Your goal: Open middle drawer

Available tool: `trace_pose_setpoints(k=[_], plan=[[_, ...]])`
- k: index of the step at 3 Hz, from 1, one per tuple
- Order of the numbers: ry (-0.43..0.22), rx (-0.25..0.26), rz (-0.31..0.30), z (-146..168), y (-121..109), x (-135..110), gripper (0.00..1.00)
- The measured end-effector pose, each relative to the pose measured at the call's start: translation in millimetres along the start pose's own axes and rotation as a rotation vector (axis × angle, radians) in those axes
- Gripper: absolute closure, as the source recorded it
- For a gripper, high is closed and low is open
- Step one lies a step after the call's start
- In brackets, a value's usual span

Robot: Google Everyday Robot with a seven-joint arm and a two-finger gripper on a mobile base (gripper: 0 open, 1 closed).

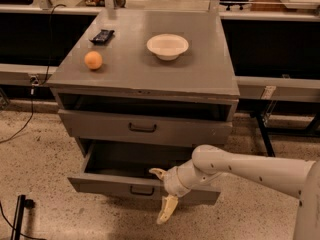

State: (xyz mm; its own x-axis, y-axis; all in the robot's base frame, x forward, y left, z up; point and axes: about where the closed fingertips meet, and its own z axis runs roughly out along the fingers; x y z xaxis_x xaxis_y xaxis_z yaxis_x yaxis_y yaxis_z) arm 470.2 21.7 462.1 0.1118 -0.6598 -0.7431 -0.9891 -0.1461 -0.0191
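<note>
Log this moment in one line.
middle drawer: pulled out | gripper: fingers open, at its front | task: looks done

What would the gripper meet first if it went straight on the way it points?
The gripper, jaws open, points left along the front of the pulled-out middle drawer. Its black handle looks first in line, though depth is unclear and the gripper might pass just in front.
</note>
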Motion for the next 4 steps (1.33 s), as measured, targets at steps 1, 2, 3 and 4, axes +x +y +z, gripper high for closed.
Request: trace_pose_setpoints(k=[1, 2, 3, 4], plan=[[0.064, 0.015, 0.02, -2.6, -11.3, 17.6, 0.0], [0.09, 0.035, 0.055, -6.1, -14.4, 39.8, 0.16], [0.103, 0.049, 0.077, -9.3, -12.1, 52.1, 0.39], [0.105, 0.042, 0.072, -9.2, -2.3, 49.9, 0.6]])
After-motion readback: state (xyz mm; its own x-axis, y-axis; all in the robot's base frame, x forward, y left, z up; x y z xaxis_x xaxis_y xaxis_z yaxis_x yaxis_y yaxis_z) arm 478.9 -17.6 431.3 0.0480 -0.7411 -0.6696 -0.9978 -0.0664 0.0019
